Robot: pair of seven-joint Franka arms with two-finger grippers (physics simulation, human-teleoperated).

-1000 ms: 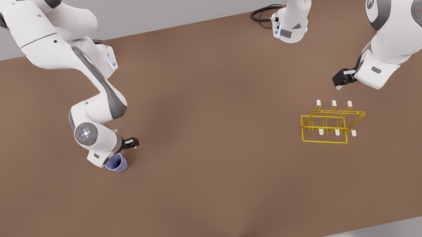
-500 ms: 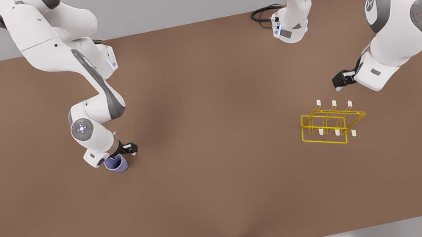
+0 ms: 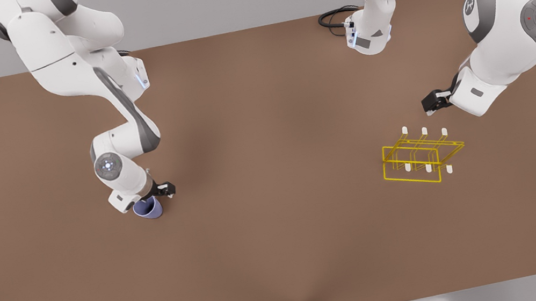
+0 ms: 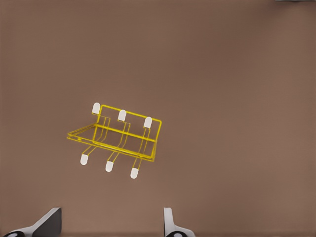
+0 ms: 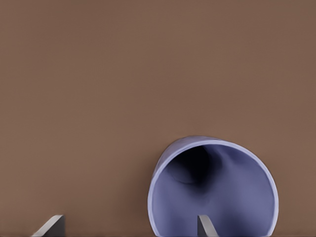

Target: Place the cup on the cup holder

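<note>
The right gripper (image 3: 148,199) sits low at the cup (image 3: 148,208), over on the front view's left, and here is the relation everything turns on. In the right wrist view the cup (image 5: 213,190) stands upright on the brown table (image 3: 280,224), mouth open toward the camera, and the two fingertips (image 5: 49,226) are spread wide. One tip sits out over bare table beside the cup; the other tip appears to hang just over the dark inside of the mouth. So the near wall of the cup lies between the fingers, not the whole cup. That looks like a rim pinch being lined up, one finger inside, one outside. No contact that I can confirm yet.

Over on the front view's right, the left gripper (image 3: 433,102) hovers just behind the cup holder (image 3: 422,156) and waits. Its wrist view looks down on the cup holder (image 4: 117,139), fingers (image 4: 45,224) set well apart, nothing between them.

Cup and holder are well apart, on opposite sides of the table. The right arm is plainly the nearer one to the cup, and my read is the grasp step is still in hand.
</note>
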